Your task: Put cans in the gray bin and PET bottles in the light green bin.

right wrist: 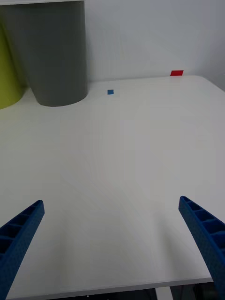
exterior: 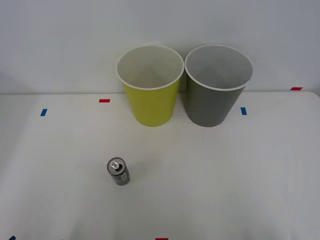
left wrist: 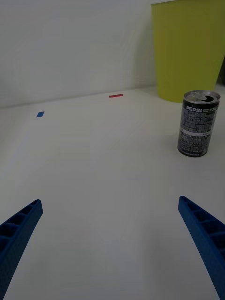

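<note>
A small dark grey can (exterior: 118, 172) with a silver top stands upright on the white table, in front of and left of the bins. The light green bin (exterior: 151, 102) and the gray bin (exterior: 214, 102) stand side by side at the table's back, both showing pale insides. In the left wrist view the can (left wrist: 198, 123) stands ahead of my left gripper (left wrist: 112, 243), which is open and holds nothing, with the light green bin (left wrist: 190, 51) behind it. My right gripper (right wrist: 112, 243) is open over bare table, the gray bin (right wrist: 54, 54) far ahead.
Small red and blue tape marks (exterior: 104, 100) dot the table. The table's rounded right corner and edge (right wrist: 213, 89) lie near the right gripper's side. A white wall rises behind the bins.
</note>
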`<state>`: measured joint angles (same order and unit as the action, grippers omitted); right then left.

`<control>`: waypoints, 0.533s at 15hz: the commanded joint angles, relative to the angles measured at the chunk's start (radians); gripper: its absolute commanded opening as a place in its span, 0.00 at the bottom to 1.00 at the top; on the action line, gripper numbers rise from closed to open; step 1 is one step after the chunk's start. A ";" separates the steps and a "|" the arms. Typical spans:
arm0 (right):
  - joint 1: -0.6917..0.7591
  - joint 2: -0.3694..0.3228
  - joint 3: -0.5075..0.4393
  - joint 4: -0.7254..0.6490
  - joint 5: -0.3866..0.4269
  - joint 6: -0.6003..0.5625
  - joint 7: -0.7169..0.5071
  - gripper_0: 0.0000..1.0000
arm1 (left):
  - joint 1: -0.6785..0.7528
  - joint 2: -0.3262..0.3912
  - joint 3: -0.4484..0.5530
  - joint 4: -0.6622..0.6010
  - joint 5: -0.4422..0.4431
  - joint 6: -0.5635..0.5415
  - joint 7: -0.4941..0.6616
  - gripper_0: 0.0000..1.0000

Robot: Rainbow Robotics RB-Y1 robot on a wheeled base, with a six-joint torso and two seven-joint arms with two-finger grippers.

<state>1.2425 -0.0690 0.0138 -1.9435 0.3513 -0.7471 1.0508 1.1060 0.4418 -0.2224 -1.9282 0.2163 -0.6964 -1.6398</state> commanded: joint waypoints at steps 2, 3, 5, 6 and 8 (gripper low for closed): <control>0.000 0.000 0.000 0.000 0.000 0.000 0.000 1.00 | 0.000 0.000 0.000 0.000 0.000 0.000 0.000 1.00; 0.000 0.000 0.000 0.000 0.000 0.000 0.000 1.00 | 0.000 0.000 0.000 0.000 0.000 0.000 0.000 1.00; 0.000 0.000 0.000 0.000 0.000 0.000 0.000 1.00 | 0.000 0.000 0.000 0.000 0.000 0.000 0.000 1.00; 0.000 0.000 0.000 0.000 0.000 0.000 0.000 1.00 | 0.000 0.000 0.000 0.000 0.000 0.000 0.000 1.00; 0.000 0.000 0.000 0.000 0.000 0.000 0.000 1.00 | 0.000 0.000 0.000 0.000 0.000 0.000 0.000 1.00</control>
<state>1.2425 -0.0690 0.0138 -1.9435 0.3513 -0.7471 1.0508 1.1060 0.4418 -0.2224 -1.9282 0.2163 -0.6964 -1.6398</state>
